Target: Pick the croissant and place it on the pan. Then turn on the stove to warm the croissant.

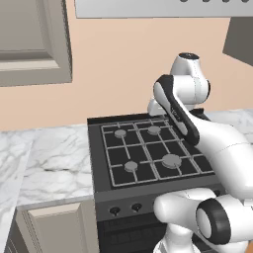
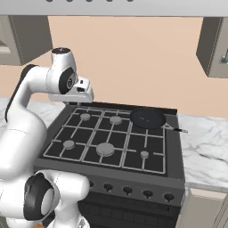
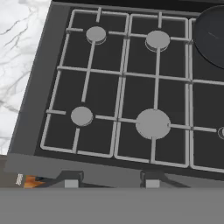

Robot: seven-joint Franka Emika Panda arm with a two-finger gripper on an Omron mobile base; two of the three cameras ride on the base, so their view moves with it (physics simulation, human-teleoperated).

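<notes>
The stove (image 2: 89,133) is a dark grey gas range with grey grates (image 3: 122,74) and round grey burners (image 1: 171,160). A row of black knobs (image 2: 127,190) runs along its front. The black pan (image 2: 148,118) sits empty on the back right burner, its thin handle (image 2: 176,129) pointing right. In the hand view the pan (image 3: 212,35) is at the top right. My gripper (image 3: 111,181) hovers high above the stove's front left area, open with nothing between its fingers. The croissant is out of view.
Marble counter lies left of the stove (image 1: 49,158) and right of it (image 2: 205,147). Wall cabinets hang at the upper left (image 1: 29,44) and upper right (image 2: 216,44). A range hood (image 2: 116,6) is overhead. My arm hides the stove's right side in the left base view.
</notes>
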